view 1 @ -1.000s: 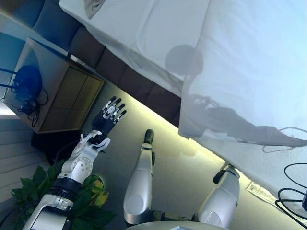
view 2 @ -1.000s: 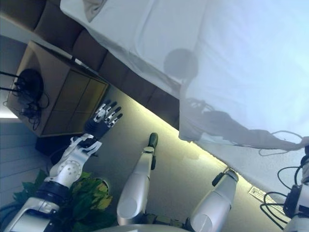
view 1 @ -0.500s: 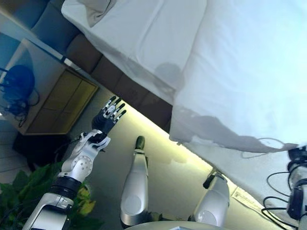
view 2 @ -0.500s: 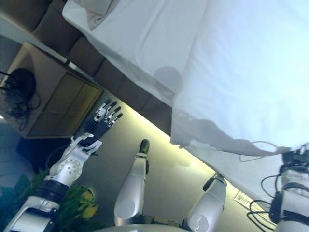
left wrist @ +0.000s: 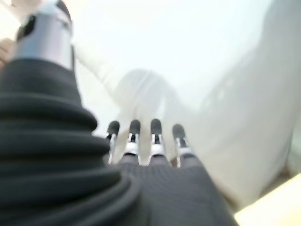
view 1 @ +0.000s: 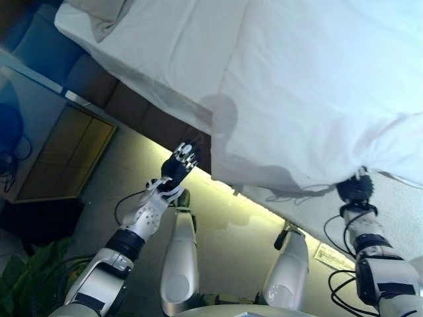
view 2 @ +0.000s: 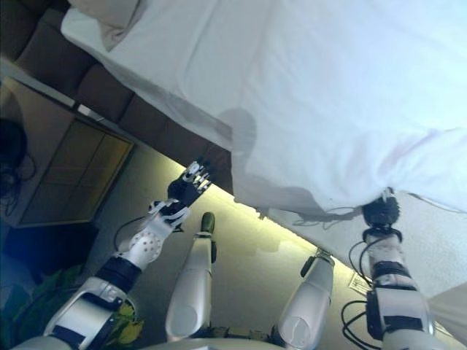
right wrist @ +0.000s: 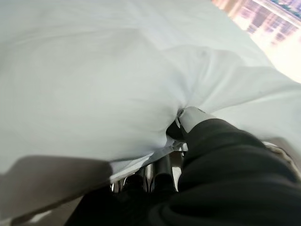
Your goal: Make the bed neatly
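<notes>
Bed [view 1: 165, 59] with white bedding fills the upper part of both eye views, and its dark base runs along the floor [view 1: 132, 172]. You will find a white duvet [view 1: 317, 92] spread over the nearer part of the mattress, its lower edge hanging over the side of the bed. A white sheet [view 1: 158, 46] lies bare beyond it, toward the pillow [view 1: 99, 13] at the head end.

Your right hand [view 1: 355, 188] is at the hanging edge of the duvet, and the cloth bunches into a gathered fold where it meets the hand. In the right wrist view the fingers [right wrist: 162, 176] are curled under the white fabric with the thumb against it, so the hand is gripping the duvet.

Your left hand [view 1: 180, 166] is raised beside the bed base, just left of the duvet's overhanging corner. Its fingers [left wrist: 134, 136] are straight and spread, holding nothing; whether they touch the cloth cannot be told.

A wooden nightstand [view 1: 59, 145] stands on the floor beside the head end of the bed.
</notes>
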Robot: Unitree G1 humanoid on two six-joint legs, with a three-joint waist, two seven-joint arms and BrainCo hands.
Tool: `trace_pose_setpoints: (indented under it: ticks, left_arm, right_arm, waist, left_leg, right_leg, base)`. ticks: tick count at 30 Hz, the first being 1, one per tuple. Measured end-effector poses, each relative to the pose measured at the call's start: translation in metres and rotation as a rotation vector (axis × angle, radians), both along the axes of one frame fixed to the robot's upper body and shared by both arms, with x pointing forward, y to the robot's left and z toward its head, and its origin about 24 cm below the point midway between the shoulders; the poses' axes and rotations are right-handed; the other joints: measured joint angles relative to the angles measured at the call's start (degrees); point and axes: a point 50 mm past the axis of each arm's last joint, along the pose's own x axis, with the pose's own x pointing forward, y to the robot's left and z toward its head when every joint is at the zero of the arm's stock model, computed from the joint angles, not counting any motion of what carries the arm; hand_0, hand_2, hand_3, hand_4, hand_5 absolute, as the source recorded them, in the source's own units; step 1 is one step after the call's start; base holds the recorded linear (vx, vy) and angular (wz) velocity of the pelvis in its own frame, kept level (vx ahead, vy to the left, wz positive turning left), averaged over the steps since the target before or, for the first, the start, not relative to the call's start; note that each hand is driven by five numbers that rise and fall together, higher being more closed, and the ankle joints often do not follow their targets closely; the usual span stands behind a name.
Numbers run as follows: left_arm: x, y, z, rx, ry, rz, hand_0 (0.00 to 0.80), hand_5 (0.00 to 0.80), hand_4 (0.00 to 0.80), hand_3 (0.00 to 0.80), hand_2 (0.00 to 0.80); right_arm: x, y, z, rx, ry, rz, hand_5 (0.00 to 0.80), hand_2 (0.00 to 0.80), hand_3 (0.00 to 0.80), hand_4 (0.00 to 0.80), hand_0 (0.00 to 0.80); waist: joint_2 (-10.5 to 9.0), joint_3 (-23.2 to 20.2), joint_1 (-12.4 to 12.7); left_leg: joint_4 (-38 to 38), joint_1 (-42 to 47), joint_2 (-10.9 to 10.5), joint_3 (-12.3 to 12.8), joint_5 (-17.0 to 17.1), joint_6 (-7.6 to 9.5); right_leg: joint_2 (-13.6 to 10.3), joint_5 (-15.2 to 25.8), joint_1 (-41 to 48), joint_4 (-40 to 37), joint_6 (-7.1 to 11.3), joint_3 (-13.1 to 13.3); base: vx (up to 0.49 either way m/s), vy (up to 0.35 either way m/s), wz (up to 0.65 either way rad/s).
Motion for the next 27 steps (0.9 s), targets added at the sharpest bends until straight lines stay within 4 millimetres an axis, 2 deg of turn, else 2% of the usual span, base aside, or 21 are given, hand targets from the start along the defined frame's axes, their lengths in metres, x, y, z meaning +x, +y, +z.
trace_pose_setpoints:
  ticks: [5,9,13,15,21,27]
  left_arm:
    - [-0.002,-0.021,0.000,-0.100,0.034,-0.005,0.000,0.000,0.000,0.000,0.000]
    - [-0.004,-0.025,-0.004,-0.152,0.079,0.015,0.000,0.000,0.000,0.000,0.000]
    - [-0.007,-0.023,-0.011,-0.181,0.131,0.034,0.000,0.000,0.000,0.000,0.000]
    - [-0.009,-0.022,-0.017,-0.179,0.157,0.033,0.000,0.000,0.000,0.000,0.000]
    - [-0.022,-0.034,-0.043,-0.203,0.279,-0.025,0.000,0.000,0.000,0.000,0.000]
    - [-0.037,-0.048,-0.058,-0.217,0.330,-0.194,0.000,0.000,0.000,0.000,0.000]
  right_arm:
    - [0.023,0.059,0.021,-0.162,0.006,0.160,0.800,0.800,0.800,0.800,0.800]
    - [0.028,0.103,0.026,-0.263,0.041,0.265,0.800,0.800,0.800,0.800,0.800]
    - [0.028,0.130,0.027,-0.296,0.071,0.310,0.800,0.800,0.800,0.800,0.800]
    - [0.028,0.137,0.027,-0.306,0.086,0.317,0.800,0.800,0.800,0.800,0.800]
    - [0.030,0.141,0.036,-0.311,0.081,0.308,0.800,0.800,0.800,0.800,0.800]
    - [0.033,0.138,0.041,-0.325,0.073,0.296,0.800,0.800,0.800,0.800,0.800]
  waist:
    - [0.19,0.9,-0.1]
    - [0.46,1.1,-0.1]
    - [0.63,1.2,0.2]
    - [1.00,1.4,0.2]
    - [1.62,1.6,0.2]
    - [1.66,1.6,0.5]
  left_leg:
    - [0.1,0.1,-0.1,0.5,0.0,-0.01]
    - [0.2,0.5,-0.9,1.2,-0.1,0.12]
    - [0.0,0.3,-1.2,1.4,-0.1,0.09]
    - [0.2,0.1,-1.3,1.5,-0.1,0.08]
    - [0.8,-1.7,-0.8,1.2,-0.1,0.07]
    - [1.5,-2.5,-0.6,0.7,-0.1,0.04]
  right_leg:
    - [-0.2,0.0,-0.7,0.5,-0.01,0.6]
    - [-1.1,-0.2,-1.2,1.1,-0.01,1.7]
    - [-1.5,-0.6,-2.3,1.8,0.25,2.3]
    - [-1.6,-1.1,-3.2,3.0,0.37,2.9]
    - [-1.4,-2.2,-6.1,6.1,0.25,3.3]
    - [-1.2,-2.3,-6.6,6.5,0.30,3.3]
  base:
    - [0.018,0.084,-0.04]
    - [0.021,0.116,-0.01]
    - [-0.001,0.044,-0.01]
    - [0.000,0.000,0.00]
    - [-0.008,-0.055,-0.01]
    - [0.005,-0.078,0.01]
